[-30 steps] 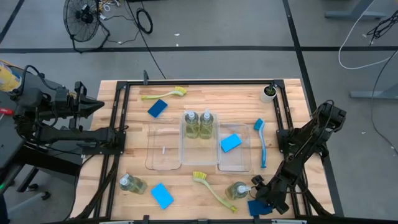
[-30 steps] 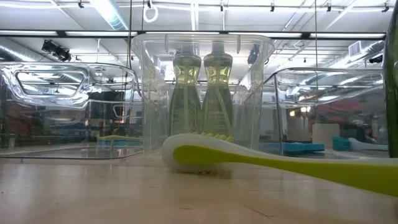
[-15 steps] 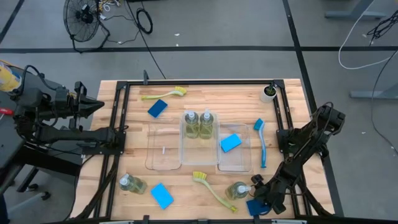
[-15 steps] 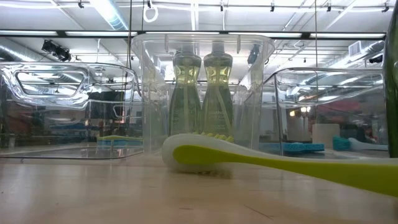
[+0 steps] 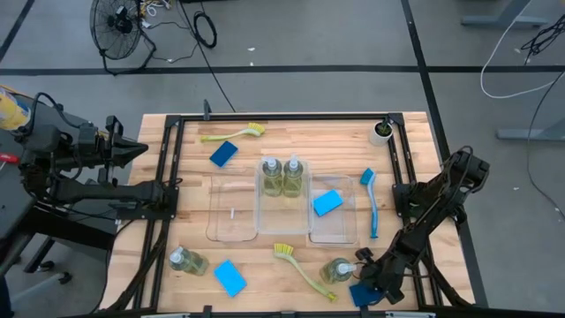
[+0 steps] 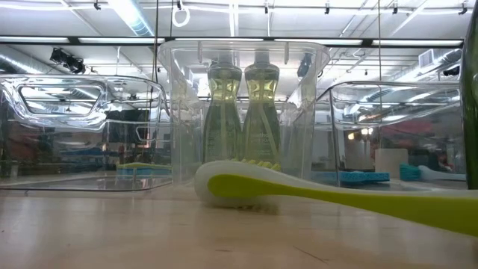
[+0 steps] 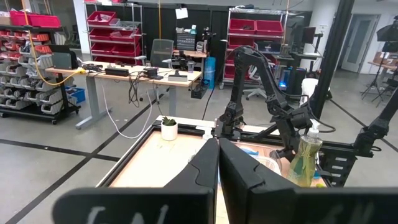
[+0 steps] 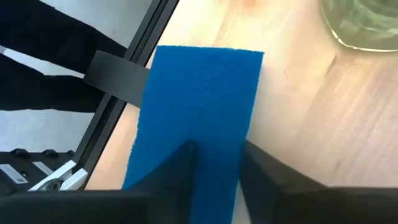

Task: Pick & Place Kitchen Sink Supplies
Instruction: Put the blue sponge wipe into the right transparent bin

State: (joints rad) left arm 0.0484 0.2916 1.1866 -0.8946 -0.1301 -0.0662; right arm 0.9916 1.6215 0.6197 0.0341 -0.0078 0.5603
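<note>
1. A blue rectangular sponge (image 8: 196, 112) lies flat on the wooden table (image 5: 194, 194) at its near right corner, one long edge close to the black frame rail (image 8: 115, 76).
2. The right gripper (image 5: 371, 290) is down over this sponge; in the right wrist view its two dark fingers (image 8: 177, 171) straddle the sponge's near end with the blue surface showing in the gap between them. The pictures do not settle whether the fingers are clamped on it, so I cannot tell its state.
3. Just beside that sponge, a small clear pump bottle of yellow-green soap (image 5: 339, 268) stands on the table.
4. A yellow-green long-handled dish brush (image 5: 300, 268) lies on the table left of this bottle.
5. Three clear plastic compartment trays stand side by side mid-table: the middle tray (image 5: 261, 208) holds two upright soap bottles (image 5: 282, 176), the right tray (image 5: 340, 231) holds a second blue sponge (image 5: 327, 202), and the left tray (image 5: 231, 231) sits beside them.
6. A blue dish brush (image 5: 370, 201) lies just right of the right tray.
7. Near the front left are another upright soap bottle (image 5: 187, 261) and a third blue sponge (image 5: 230, 277).
8. Towards the far edge lie a fourth blue sponge (image 5: 223, 154) and a second yellow-green brush (image 5: 234, 133).
9. A small white round cup (image 5: 381, 132) stands at the far right corner.
10. The left gripper (image 7: 217, 163) waits off the table's left side, its fingers pressed together with nothing between them.
</note>
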